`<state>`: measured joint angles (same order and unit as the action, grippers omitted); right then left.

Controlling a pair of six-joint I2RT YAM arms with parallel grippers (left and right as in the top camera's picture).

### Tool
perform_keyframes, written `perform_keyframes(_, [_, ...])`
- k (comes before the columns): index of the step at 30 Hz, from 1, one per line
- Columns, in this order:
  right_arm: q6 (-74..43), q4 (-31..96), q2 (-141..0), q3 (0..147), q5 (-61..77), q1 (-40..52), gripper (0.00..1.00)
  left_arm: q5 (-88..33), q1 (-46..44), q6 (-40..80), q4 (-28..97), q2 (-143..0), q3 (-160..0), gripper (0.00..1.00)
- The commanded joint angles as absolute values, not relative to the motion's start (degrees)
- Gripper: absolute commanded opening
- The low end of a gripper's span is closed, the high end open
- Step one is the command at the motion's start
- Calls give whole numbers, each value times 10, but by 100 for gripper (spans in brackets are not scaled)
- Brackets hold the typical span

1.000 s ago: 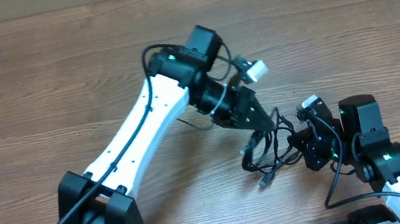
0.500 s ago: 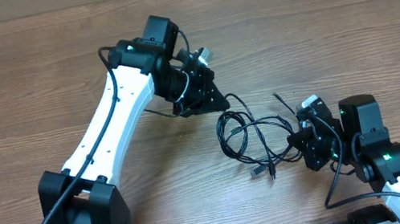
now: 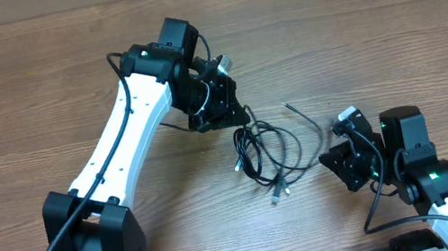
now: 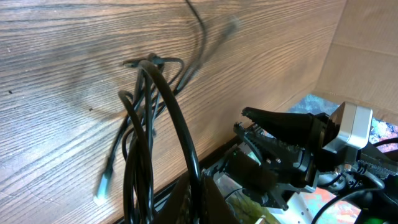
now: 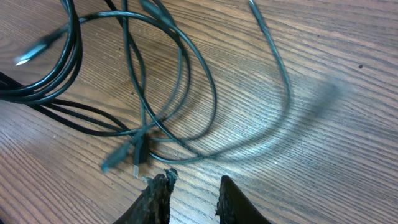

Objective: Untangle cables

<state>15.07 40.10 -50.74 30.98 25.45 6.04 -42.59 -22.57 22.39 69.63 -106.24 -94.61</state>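
So the cables are hanging in a loose, loopy bunch above the wooden table, roughly in the middle between the two arms. The loops overlap and cross each other in a few spots, so yeah, definitely a tangle. One plug end with a light tip pokes out at the bottom of the bunch, toward the near edge. A loose strand curves off on its own to the upper right, still swinging in the air.

The top of the bunch runs into the left gripper, which is clenched on the cables. In the left wrist view a couple of strands rise straight into it, while the rest droop down and hang above the wood.

The right gripper sits just to the right of the bunch, close but not touching. From its own wrist camera the fingertips are parted a little with nothing between them, and two plugs hang right in front of them.

Left arm reaches in diagonally from the lower left, and the right arm is tucked into the lower right corner.
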Motion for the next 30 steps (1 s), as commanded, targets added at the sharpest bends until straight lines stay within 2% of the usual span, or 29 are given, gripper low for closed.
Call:
perform_keyframes(1, [152,400,-502,331,255,60,25,-427,-220,232,697,-1053,-954,4])
perform_keyframes(7, [152,400,-502,331,255,60,27,-465,-225,222,703,-1053,-954,4])
perform_keyframes(12, [152,400,-502,331,255,60,45,-616,-237,171,697,-1053,-954,4])
perform_keyframes(15, [152,400,-502,331,255,60,66,-665,-250,171,696,-1053,-954,4])
perform_keyframes(18, [152,400,-502,331,255,60,73,-684,-266,171,696,-1053,-954,5])
perform_keyframes(24, [152,400,-502,331,255,60,75,-684,-302,171,696,-1053,-954,4])
perform_keyframes(30, [152,400,-502,331,255,60,73,-685,-331,172,696,-1053,-954,4])
